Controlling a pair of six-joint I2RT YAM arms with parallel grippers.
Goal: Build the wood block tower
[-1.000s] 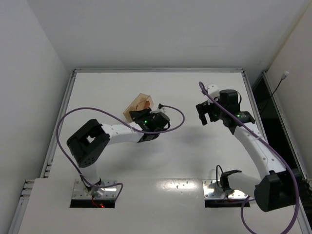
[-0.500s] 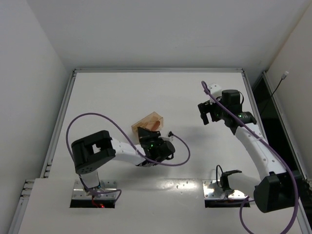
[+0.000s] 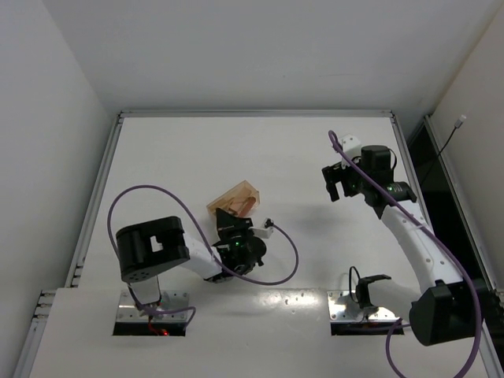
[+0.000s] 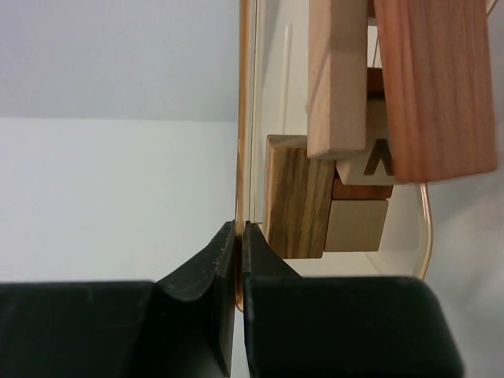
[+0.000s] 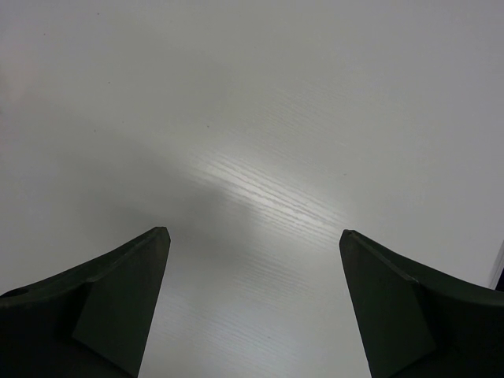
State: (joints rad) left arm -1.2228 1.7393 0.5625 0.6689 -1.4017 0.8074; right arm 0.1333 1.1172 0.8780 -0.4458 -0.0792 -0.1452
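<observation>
As the box (image 3: 240, 195), pinched by the left end effector (image 4: 239, 230), is dragged nearer, wood blocks (image 4: 431, 87) are readied for stacking; the right end effector (image 5: 252, 252) is kept open, empty.

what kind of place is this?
Likely a robot lab cell: white table boxed in by white walls, two arms bolted at its edge, left fingers pinching a clear box of wooden blocks.

White, metal-rimmed table (image 3: 276, 150)
</observation>
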